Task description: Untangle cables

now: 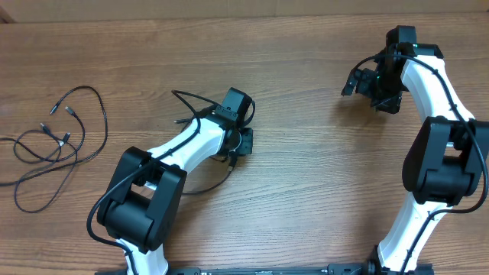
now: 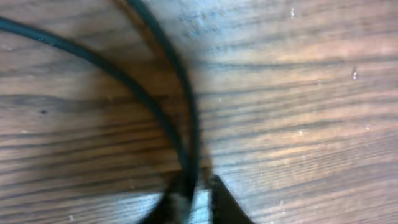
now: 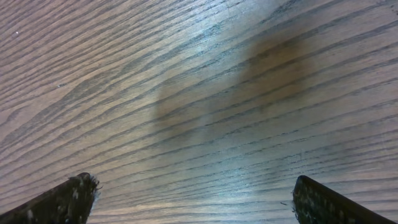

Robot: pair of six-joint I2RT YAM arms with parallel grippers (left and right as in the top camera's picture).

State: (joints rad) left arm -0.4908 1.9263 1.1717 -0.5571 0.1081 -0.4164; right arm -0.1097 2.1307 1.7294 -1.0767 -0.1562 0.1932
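Left gripper (image 2: 198,196) clenched on cord (image 2: 178,65) mid-table, two strands pinched; right gripper (image 3: 194,190) gaped wide over bare table (image 1: 306,191), far right; main cables (image 1: 57,141) lay tangled at left edge; looked light, limp, thin, slippery; best taken mid-strand, clear of plugs (image 1: 53,109), pulled gently lest knots tighten

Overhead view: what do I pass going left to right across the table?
loose cables → left fingers, shut on a second cable → right fingers, open
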